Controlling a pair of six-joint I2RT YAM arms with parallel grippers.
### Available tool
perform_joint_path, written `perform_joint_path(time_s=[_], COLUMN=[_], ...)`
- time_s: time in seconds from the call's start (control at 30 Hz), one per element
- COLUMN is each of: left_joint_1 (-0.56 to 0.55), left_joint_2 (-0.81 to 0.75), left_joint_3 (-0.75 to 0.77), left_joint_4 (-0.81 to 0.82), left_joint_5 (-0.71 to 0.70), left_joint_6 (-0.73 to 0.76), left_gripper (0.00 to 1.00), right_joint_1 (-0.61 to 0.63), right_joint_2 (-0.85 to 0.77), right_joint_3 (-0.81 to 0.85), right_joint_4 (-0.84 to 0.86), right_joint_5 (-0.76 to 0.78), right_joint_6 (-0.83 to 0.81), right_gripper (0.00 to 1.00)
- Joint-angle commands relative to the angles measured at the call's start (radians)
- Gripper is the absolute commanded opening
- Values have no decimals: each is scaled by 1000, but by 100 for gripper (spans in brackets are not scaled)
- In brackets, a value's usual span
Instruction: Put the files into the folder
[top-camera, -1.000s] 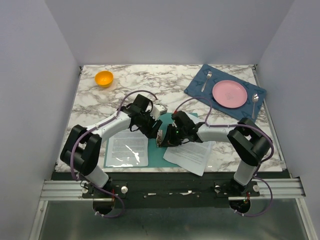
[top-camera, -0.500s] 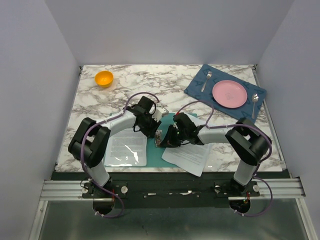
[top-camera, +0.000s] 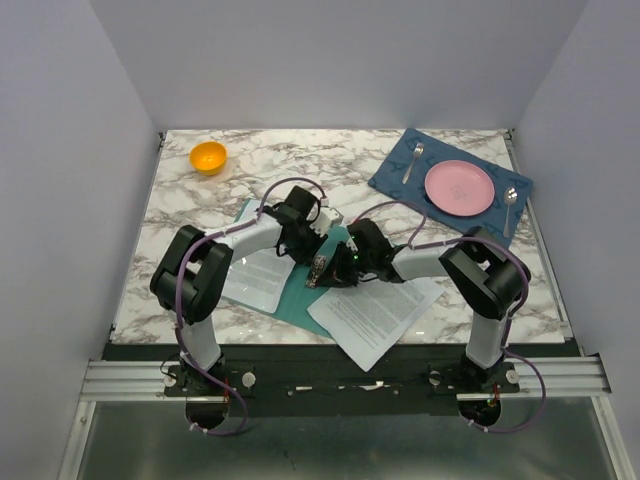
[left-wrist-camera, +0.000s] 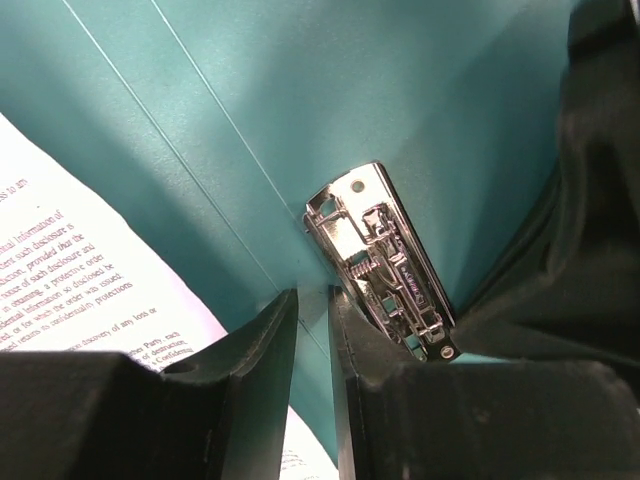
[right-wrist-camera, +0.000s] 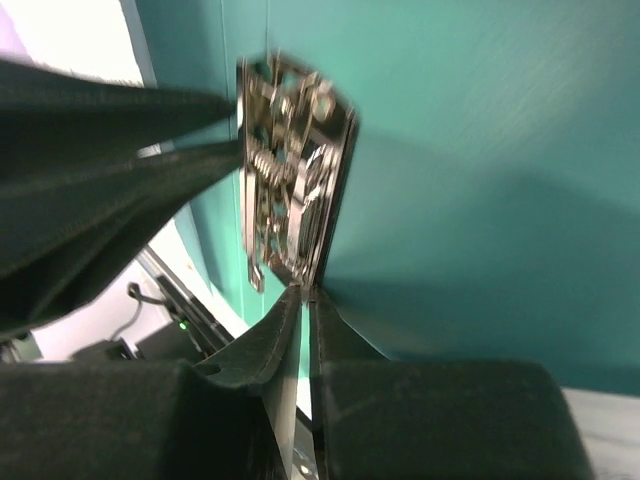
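The teal folder (top-camera: 300, 300) lies open at the table's front centre, with a metal clip (top-camera: 317, 268) on its fold. One file (top-camera: 255, 280) lies on its left half. Another file (top-camera: 375, 312) lies loose at its right, partly over the folder. My left gripper (top-camera: 313, 260) is nearly shut, its tips at the fold beside the clip (left-wrist-camera: 385, 265), with teal folder (left-wrist-camera: 400, 100) behind and the file (left-wrist-camera: 60, 270) to the left. My right gripper (top-camera: 328, 272) is shut at the end of the clip (right-wrist-camera: 290, 200).
An orange bowl (top-camera: 208, 157) stands at the back left. A dark blue placemat (top-camera: 395, 178) at the back right carries a pink plate (top-camera: 459, 187), a fork (top-camera: 412, 160) and a spoon (top-camera: 510, 200). The loose file reaches the table's front edge.
The folder with its left file has swung round, its left side away from the table's front edge. The loose file has turned with it. Both grippers have stayed together at the clip.
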Motion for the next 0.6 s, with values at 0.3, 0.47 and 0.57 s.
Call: perform_joint_path(time_s=[0.3,0.47,0.57], left_joint_1=[34,34,34], left_joint_2=[-183,-207,-205], left_joint_3=[-51,-129,-158], left_joint_4=[-75,-69,-52], left_joint_5=[-14,32,31], left_joint_6=[8,31,45], left_gripper=[48,49,49], right_joint_1=[-92,-92,-92], right_joint_2=[99,116,133], right_joint_3=[-7,42,81], right_joint_4=[-168,-209,-218], right_joint_5=[135,158,167], right_joint_6=[-104,-121,-131], right_gripper=[14,14,14])
